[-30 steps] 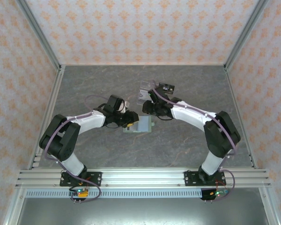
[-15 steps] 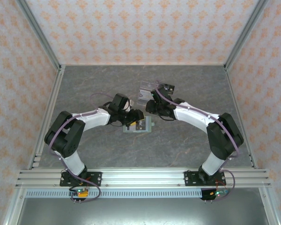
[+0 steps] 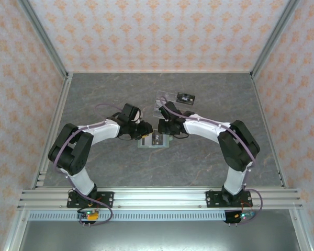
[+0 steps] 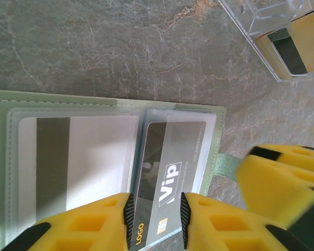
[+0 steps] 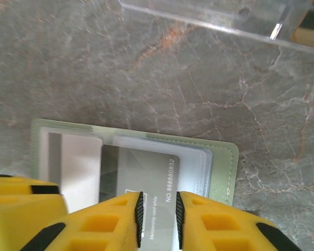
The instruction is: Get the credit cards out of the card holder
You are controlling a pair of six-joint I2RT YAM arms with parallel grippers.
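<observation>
The card holder (image 3: 155, 140) lies open on the table (image 3: 209, 157), and the left gripper (image 4: 156, 222) and right gripper (image 5: 157, 217), jaws only a little apart, crowd over the grey card (image 4: 170, 167), so they may bump or drag the holder along

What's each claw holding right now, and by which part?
Cannot tell. Left claw and right claw each sit low over a grey card at the open card holder; no clear pinch.
</observation>
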